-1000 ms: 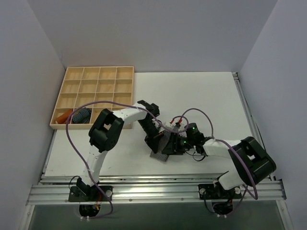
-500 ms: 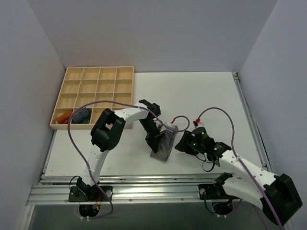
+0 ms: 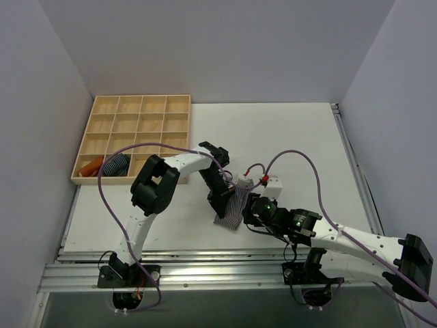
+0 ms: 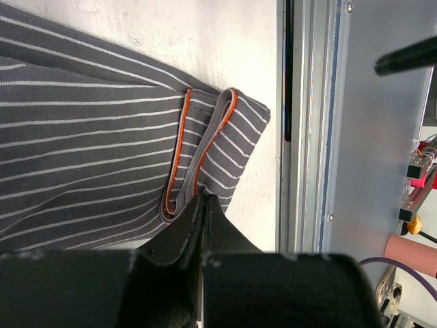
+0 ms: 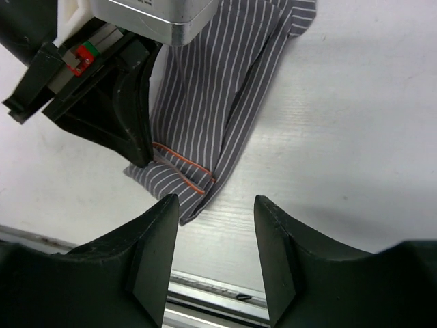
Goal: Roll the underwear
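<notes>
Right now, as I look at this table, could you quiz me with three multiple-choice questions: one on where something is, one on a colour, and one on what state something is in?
1. Where does the underwear lie?
A) in the wooden tray
B) on the white table
C) draped over an arm

2. What colour is the piping along its hem?
A) green
B) orange
C) blue

3. How is the right gripper?
A) shut on the underwear
B) shut on a cable
C) open, holding nothing

Answers:
1 B: the grey striped cloth lies on the tabletop.
2 B: the left wrist view shows a thin orange line along the folded hem.
3 C: its fingers stand apart with nothing held between them.
</notes>
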`<state>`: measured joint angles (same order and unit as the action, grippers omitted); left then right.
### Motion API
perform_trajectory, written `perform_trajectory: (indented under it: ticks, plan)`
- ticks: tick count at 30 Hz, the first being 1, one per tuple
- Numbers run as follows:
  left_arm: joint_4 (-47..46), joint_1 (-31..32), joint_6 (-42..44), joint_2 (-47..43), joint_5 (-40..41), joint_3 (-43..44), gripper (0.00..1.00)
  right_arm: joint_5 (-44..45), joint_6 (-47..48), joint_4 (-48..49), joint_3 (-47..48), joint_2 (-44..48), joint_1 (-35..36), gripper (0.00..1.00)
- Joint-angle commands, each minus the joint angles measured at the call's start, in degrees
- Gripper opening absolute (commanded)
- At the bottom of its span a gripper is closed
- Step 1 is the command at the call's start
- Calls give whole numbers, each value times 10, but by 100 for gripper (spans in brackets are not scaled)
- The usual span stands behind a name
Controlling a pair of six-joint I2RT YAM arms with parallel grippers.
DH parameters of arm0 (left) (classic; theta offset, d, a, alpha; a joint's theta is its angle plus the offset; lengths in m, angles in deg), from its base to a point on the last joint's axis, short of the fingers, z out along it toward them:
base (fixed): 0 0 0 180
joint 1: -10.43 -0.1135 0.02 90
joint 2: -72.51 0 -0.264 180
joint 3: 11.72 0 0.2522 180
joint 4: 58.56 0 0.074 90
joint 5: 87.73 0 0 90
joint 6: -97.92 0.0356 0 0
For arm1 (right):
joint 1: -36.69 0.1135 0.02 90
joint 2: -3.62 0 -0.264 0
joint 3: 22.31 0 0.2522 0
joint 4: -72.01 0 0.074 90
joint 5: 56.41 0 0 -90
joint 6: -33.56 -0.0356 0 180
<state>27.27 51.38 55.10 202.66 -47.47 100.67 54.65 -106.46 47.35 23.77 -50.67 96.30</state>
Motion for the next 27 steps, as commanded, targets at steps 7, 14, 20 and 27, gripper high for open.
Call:
perform_trajectory:
  ticks: [7, 14, 20, 27]
  plan:
    - [-12, 7, 5, 13, 15, 21, 2, 61, 123, 26, 44, -52, 61, 45]
    - [-9, 7, 4, 23, 13, 36, 2, 44, 185, 11, 93, -167, 90, 46]
    - [-7, 7, 3, 29, 9, 41, 2, 86, 160, 3, 127, -216, 148, 46]
    - [-7, 6, 3, 29, 9, 42, 2, 113, 189, -17, 153, -279, 170, 47]
